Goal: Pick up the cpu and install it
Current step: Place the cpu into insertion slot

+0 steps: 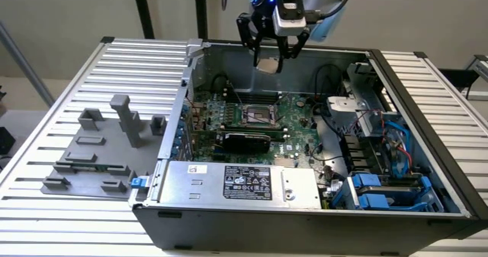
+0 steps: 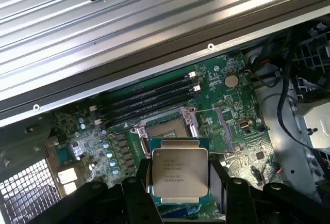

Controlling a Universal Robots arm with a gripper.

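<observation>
Arm is reaching in from above, wrist pointing straight down, with the black two-finger gripper (image 1: pixel 271 54) hanging over the far side of the open dark-grey metal PC case (image 1: pixel 305 223). We see the gripper (image 2: pixel 180 195) pinching the cpu (image 2: pixel 179 172), a small flat square chip with a silver-grey metal lid and pale rim. One black finger (image 2: pixel 136 195) sits on each of two opposite edges, and the lid faces the wrist camera. In the exterior view the cpu (image 1: pixel 268 64) sits at the fingertips, in the air and well clear of the green motherboard (image 1: pixel 294 125) below. The silver-framed square socket (image 1: pixel 259 116) is beneath the gripper and towards the near side of the case, with nothing seated in it. In the wrist view the socket (image 2: pixel 167 127) shows just beyond the chip's edge, with the black memory slots (image 2: pixel 149 97) past it. A grey plastic fixture plate (image 1: pixel 91 148) lies well off to the exterior view's left of the gripper, on the ribbed aluminium table (image 1: pixel 46 211).
</observation>
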